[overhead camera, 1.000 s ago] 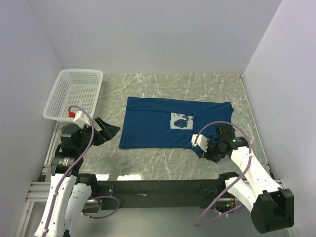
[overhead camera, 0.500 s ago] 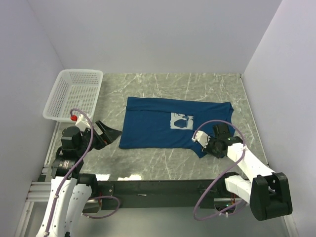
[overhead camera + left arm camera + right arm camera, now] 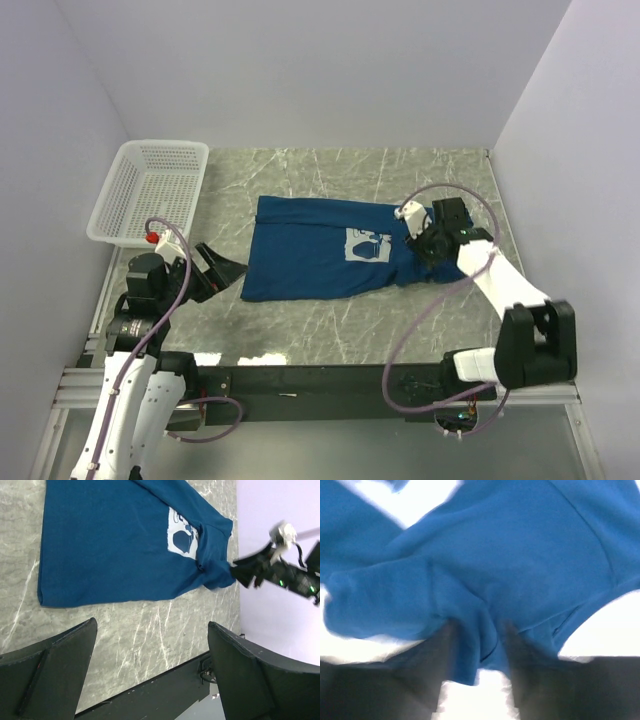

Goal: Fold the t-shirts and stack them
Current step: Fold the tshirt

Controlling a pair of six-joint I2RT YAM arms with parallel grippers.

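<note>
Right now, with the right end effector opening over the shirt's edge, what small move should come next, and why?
Probably let the cloth go at the shirt's right end, clear of the pale print. The right end effector is part open and opening over the bunched right edge of the t-shirt, while the rest lies flat, unfolded.

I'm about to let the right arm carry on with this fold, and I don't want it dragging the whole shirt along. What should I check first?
1. Right gripper shut on the t-shirt: not ok, it is part open, with cloth between its fingers.
2. Number of layers between those fingers: cannot tell, the right wrist view is blurred.
3. Left gripper open and off the cloth: ok, it hovers beside the shirt's left edge.
4. Shirt lying flat: not ok near the right gripper, where it bunches; flat elsewhere.
5. Basket apart from the shirt: ok.
</note>
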